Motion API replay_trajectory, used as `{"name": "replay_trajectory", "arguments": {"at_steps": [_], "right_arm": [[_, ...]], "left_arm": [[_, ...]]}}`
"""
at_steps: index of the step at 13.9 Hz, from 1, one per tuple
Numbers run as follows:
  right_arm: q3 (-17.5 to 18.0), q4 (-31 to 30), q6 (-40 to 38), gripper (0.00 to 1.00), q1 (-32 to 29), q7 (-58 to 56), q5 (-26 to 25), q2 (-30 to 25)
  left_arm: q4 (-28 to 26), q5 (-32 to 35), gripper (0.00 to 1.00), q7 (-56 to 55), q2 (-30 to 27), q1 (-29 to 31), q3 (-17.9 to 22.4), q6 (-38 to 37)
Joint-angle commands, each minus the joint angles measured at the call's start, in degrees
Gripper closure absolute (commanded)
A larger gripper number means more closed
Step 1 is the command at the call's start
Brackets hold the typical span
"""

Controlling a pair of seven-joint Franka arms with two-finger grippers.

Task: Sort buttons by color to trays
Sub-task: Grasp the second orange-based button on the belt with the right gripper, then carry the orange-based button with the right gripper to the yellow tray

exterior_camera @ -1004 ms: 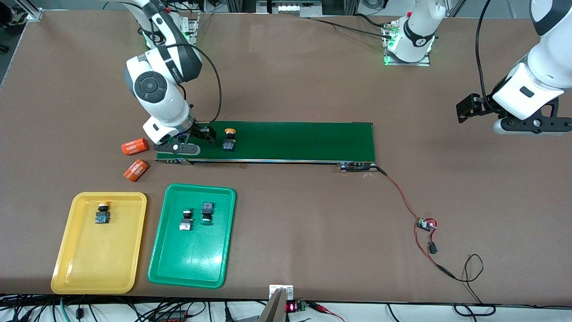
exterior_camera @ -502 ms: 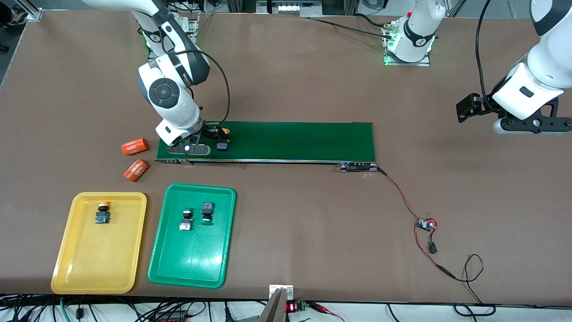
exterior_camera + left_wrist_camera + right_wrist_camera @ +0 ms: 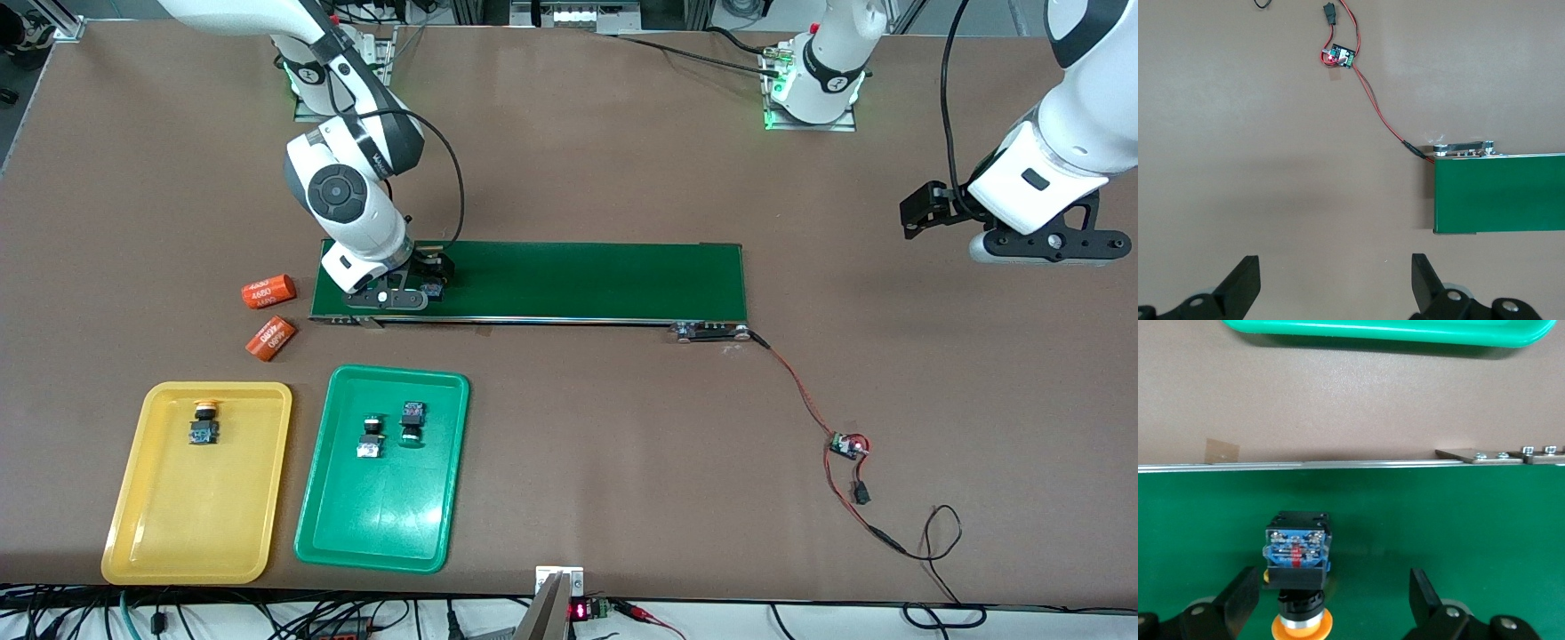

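- The right gripper [image 3: 425, 286] sits low over the dark green belt [image 3: 578, 280], at the belt's end toward the right arm's end of the table, jaws spread wide.
- A yellow-capped button [image 3: 1297, 570] lies on the belt between those spread fingers [image 3: 1245, 597]; the right wrist view shows one finger just beside its black body and a clear gap to the other, so nothing is gripped.
- The yellow tray [image 3: 142, 524] lies near the table's front edge at the right arm's end, with a second yellow-capped button [image 3: 204, 424] in the part of it nearest the belt.
- The green tray [image 3: 356, 524] lies just beside the yellow one, toward the table's middle, and carries two green-capped buttons [image 3: 372, 436] [image 3: 411, 420] close together, also in the part of it nearest the belt.
- Two orange cylinders [image 3: 268, 291] [image 3: 270, 338] with printed text lie on the bare table off the belt's end, between the belt and the yellow tray.
- The left gripper [image 3: 1336, 283] waits in the air over bare table off the belt's other end, jaws released and holding nothing.
- A red and black wire [image 3: 800, 391] runs from that end of the belt to a small circuit board [image 3: 849, 445] nearer the front edge.
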Motion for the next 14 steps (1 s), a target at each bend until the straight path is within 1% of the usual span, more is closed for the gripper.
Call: {"name": "replay_trajectory", "arguments": {"at_steps": [1, 4, 6, 8, 9, 10, 12, 13, 14], "right_arm": [[0.0, -0.7, 1.7, 0.00, 0.2, 0.3, -0.2, 0.3], [0.0, -0.7, 3.0, 0.38, 0.1, -0.7, -0.3, 1.5], [-0.1, -0.7, 3.1, 0.62, -0.1, -0.8, -0.3, 1.9], [-0.2, 0.0, 2.7, 0.83, -0.7, -1.1, -0.3, 1.9], [-0.2, 1.3, 2.2, 0.85, -1.5, -1.7, -0.3, 1.5], [-0.3, 3.4, -0.4, 0.86, -2.0, -2.7, -0.3, 1.1], [-0.9, 12.3, -9.9, 0.86, -3.0, -7.5, 0.1, 1.1], [-2.2, 16.6, -12.8, 0.86, -3.7, -10.5, 0.1, 1.4], [-4.3, 19.7, -13.6, 0.86, -3.9, -13.4, 0.3, 1.9]], "left_arm": [[-0.2, 0.6, 0.00, -0.2, -1.0, 0.7, -0.7, -0.7], [-0.1, 0.6, 0.00, -0.2, -1.0, 1.1, -0.6, -0.6], [0.1, 0.6, 0.00, -0.2, -1.0, 1.0, -0.6, -0.6], [0.1, 0.6, 0.00, -0.2, -1.0, 1.0, -0.7, -0.6], [0.1, 0.6, 0.00, -0.2, -1.0, 1.0, -0.7, -0.6], [0.1, 0.6, 0.00, -0.2, -1.0, 1.0, -0.7, -0.7], [0.1, 0.6, 0.00, -0.2, -1.0, 0.9, -0.8, -0.7], [0.1, 0.6, 0.00, -0.2, -1.0, 0.9, -0.8, -0.7], [0.1, 0.6, 0.00, -0.2, -1.0, 0.9, -0.8, -0.8]]}}
